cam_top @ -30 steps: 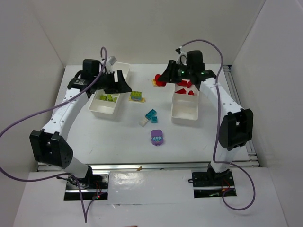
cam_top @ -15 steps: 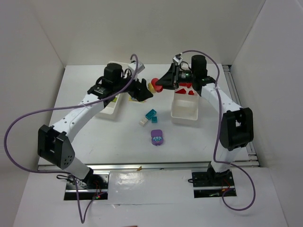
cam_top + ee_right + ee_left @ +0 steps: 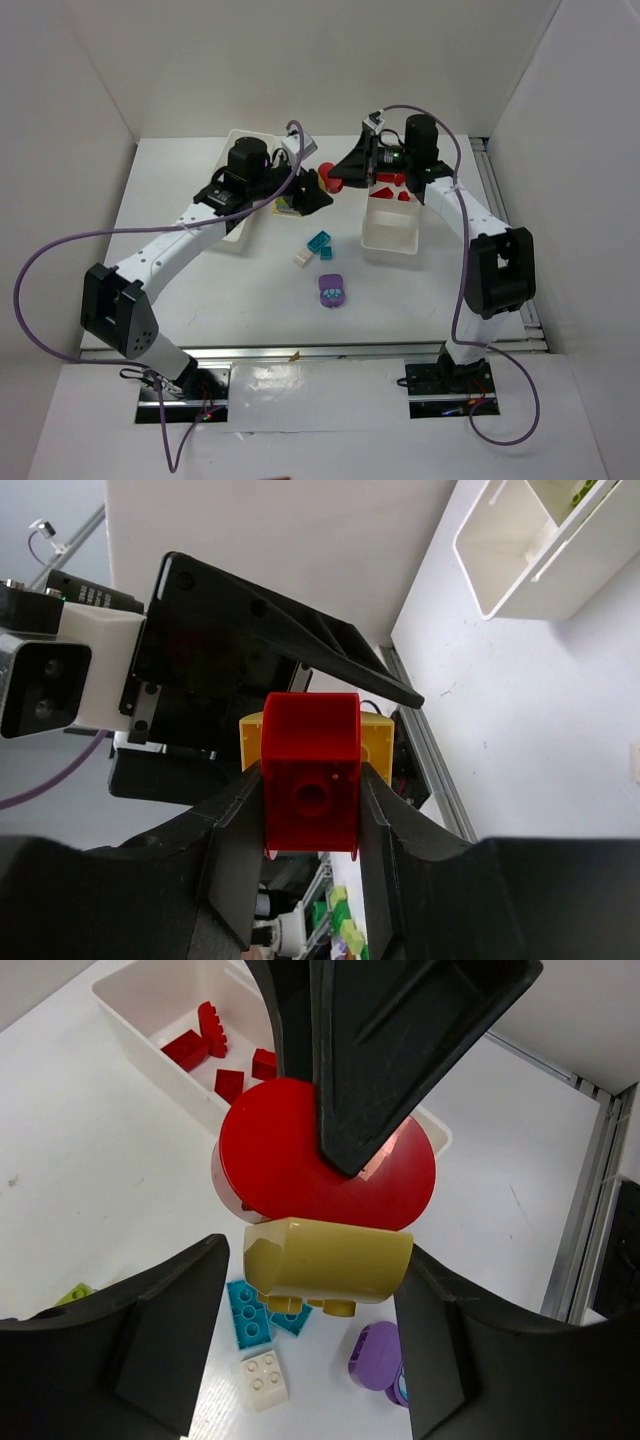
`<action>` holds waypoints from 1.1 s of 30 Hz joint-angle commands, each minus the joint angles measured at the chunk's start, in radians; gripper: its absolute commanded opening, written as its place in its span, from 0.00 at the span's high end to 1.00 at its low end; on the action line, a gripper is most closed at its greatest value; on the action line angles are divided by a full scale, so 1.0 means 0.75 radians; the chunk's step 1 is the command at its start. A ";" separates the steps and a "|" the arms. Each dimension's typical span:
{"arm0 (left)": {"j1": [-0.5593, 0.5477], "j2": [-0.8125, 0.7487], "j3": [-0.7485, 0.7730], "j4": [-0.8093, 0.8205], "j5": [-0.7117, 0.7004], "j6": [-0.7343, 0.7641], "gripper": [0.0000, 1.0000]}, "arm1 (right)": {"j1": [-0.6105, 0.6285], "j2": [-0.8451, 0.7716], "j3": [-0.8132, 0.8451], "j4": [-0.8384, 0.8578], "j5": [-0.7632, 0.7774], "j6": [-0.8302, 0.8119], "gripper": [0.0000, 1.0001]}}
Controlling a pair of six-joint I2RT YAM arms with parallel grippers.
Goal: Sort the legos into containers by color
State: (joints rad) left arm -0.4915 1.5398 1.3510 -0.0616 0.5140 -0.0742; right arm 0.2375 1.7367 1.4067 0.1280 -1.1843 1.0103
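Note:
My right gripper (image 3: pixel 343 176) is shut on a round red piece (image 3: pixel 310 780) with a yellow brick (image 3: pixel 328 1258) stuck to it, held above the table left of the right tray (image 3: pixel 390 235). My left gripper (image 3: pixel 312 190) is open, its jaws on either side of the yellow brick; the right finger (image 3: pixel 470 1350) is about touching it, the left finger (image 3: pixel 150 1340) stands a little off. Red bricks (image 3: pixel 395 190) lie in the right tray. The left tray (image 3: pixel 222 222) is partly hidden by my left arm.
On the table between the trays lie two teal bricks (image 3: pixel 320 243), a white brick (image 3: pixel 303 258) and the purple piece (image 3: pixel 332 291). A lime green and yellow brick (image 3: pixel 286 206) shows just under my left gripper. White walls enclose the table.
My left arm swung from over the left tray to the middle and closed in on the red and yellow piece. My right gripper holds that piece nearly still.

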 commanded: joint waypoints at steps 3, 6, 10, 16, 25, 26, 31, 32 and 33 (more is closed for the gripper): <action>-0.001 -0.055 -0.004 0.099 0.020 0.048 0.28 | 0.009 -0.041 -0.006 0.071 -0.045 0.023 0.81; -0.001 -0.069 -0.004 0.086 0.020 0.048 0.35 | 0.009 -0.041 -0.018 0.056 -0.045 0.011 0.81; -0.001 -0.081 -0.004 0.086 -0.006 0.048 0.59 | 0.009 -0.041 -0.018 0.044 -0.045 -0.003 0.81; 0.015 -0.081 0.023 0.060 0.000 0.048 1.00 | -0.012 -0.029 -0.018 -0.129 -0.014 -0.146 0.81; 0.126 -0.106 -0.065 0.029 0.172 0.003 1.00 | -0.214 -0.115 0.037 -0.352 0.188 -0.322 0.81; 0.126 -0.106 -0.065 0.011 0.186 0.003 1.00 | -0.214 -0.115 0.049 -0.381 0.229 -0.355 0.81; 0.138 -0.092 -0.036 -0.085 0.200 -0.022 1.00 | -0.204 -0.084 0.255 -0.763 0.776 -0.598 0.81; 0.138 -0.080 -0.036 -0.098 0.200 -0.022 1.00 | -0.164 -0.064 0.278 -0.857 1.067 -0.625 0.81; 0.138 -0.079 -0.036 -0.114 0.200 -0.042 1.00 | -0.143 -0.064 0.278 -0.858 1.177 -0.668 0.81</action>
State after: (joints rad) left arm -0.3939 1.5051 1.3014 -0.1257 0.6197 -0.0803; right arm 0.0750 1.7054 1.5284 -0.3500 -0.7017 0.6567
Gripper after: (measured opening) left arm 0.466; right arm 0.438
